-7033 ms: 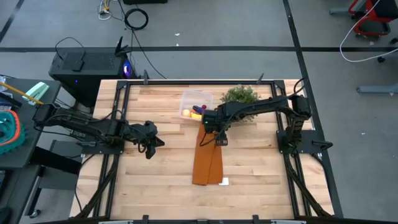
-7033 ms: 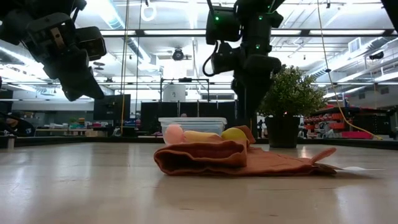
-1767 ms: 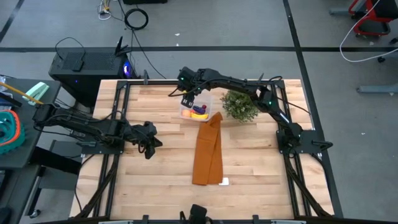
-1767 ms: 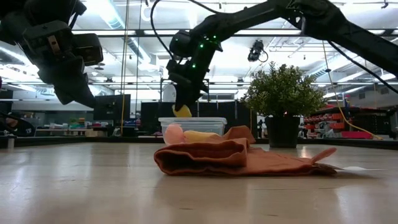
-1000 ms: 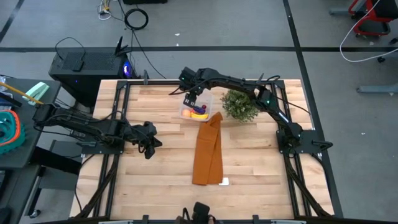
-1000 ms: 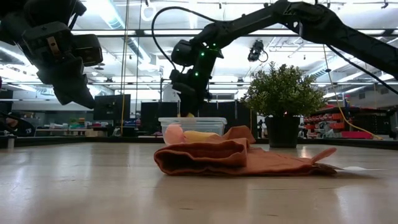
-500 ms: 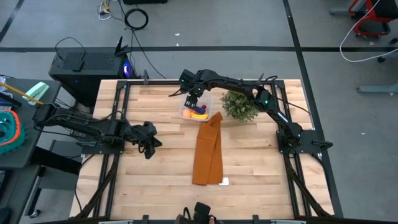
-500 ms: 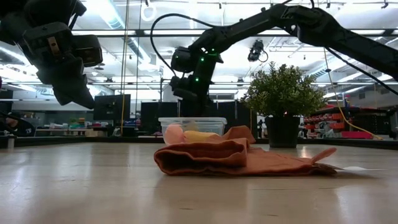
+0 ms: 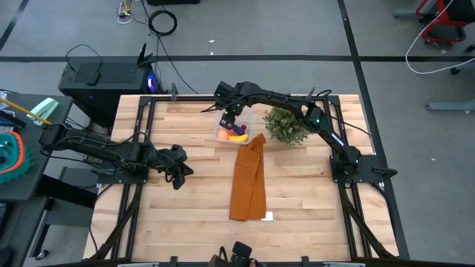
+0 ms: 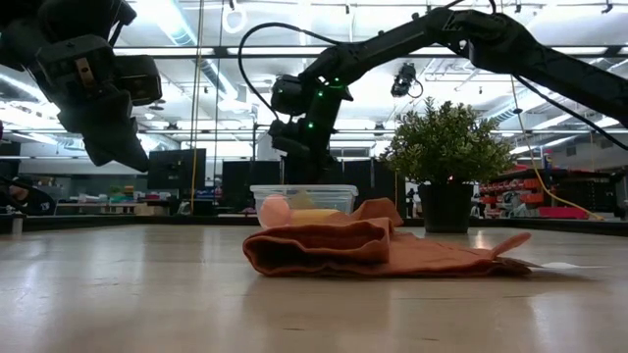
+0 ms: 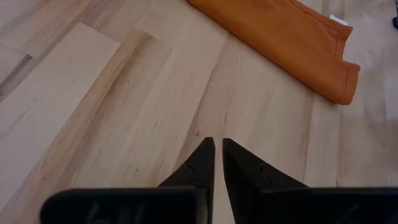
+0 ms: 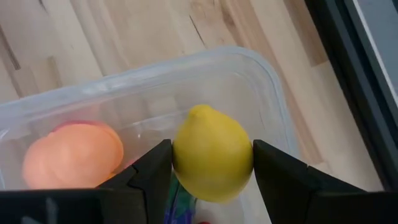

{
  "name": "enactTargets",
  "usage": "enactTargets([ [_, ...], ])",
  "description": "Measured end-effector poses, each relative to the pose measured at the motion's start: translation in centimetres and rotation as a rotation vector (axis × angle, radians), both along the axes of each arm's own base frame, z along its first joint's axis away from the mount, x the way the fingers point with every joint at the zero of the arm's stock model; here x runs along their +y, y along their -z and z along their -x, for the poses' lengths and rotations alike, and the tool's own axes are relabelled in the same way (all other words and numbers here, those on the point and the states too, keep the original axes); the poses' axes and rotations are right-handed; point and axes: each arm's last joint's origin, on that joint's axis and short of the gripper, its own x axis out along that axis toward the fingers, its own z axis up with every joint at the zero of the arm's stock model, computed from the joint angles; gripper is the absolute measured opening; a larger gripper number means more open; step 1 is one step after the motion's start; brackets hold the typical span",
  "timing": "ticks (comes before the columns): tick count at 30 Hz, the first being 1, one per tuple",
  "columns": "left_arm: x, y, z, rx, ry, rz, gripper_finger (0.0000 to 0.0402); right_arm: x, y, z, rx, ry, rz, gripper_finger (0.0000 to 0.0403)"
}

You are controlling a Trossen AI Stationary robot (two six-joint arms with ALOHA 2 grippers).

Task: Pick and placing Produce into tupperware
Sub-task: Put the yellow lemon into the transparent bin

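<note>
- We count one tupperware (image 9: 233, 124) at upper centre of the high view; inside it one peach-orange fruit (image 12: 73, 154), a banana (image 9: 237, 137) and a purple piece (image 9: 237, 130)
- One lemon (image 12: 212, 151), clamped between the right gripper (image 12: 211, 163) fingers, right over the box
- Right arm stretches across from the right edge, past one potted plant (image 9: 286, 125)
- One orange cloth (image 9: 249, 178) at centre
- Left gripper (image 11: 215, 144) hovers over bare table (image 9: 185, 200) at left, fingers nearly closed, empty

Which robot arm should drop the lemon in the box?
The right gripper: it already holds the lemon right over the box. The left gripper is shut, far off over bare table.
</note>
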Motion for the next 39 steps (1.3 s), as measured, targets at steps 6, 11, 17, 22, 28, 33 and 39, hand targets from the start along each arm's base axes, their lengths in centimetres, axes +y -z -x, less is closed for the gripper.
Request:
enactTargets([
  [6, 0.0, 0.0, 0.0, 0.0, 0.0, 0.0, 0.0039, 0.1, 0.0, -0.1, -0.006, 0.011, -0.013, 0.0208],
  [11, 0.0, 0.0, 0.0, 0.0, 0.001, -0.001, 0.0033, 0.2, 0.0, 0.0, -0.007, 0.023, -0.037, 0.0208],
  [17, 0.0, 0.0, 0.0, 0.0, 0.001, -0.001, 0.0037, 0.8, 0.1, 0.0, 0.007, 0.013, -0.062, 0.0208],
  [22, 0.0, 0.0, 0.0, 0.0, 0.013, -0.014, 0.004, 1.2, 0.1, -0.2, -0.01, 0.07, -0.109, 0.0208],
  [28, 0.0, 0.0, 0.0, 0.0, 0.015, -0.016, 0.0033, 1.1, -0.1, -0.6, -0.043, 0.096, -0.077, 0.0208],
  [33, 0.0, 0.0, 0.0, 0.0, 0.013, -0.014, 0.0034, 1.0, 0.1, -0.7, -0.058, 0.164, -0.109, 0.0208],
  [39, 0.0, 0.0, 0.0, -0.001, 0.012, -0.014, 0.004, 0.9, 0.7, -1.0, -0.09, 0.306, -0.162, 0.0208],
])
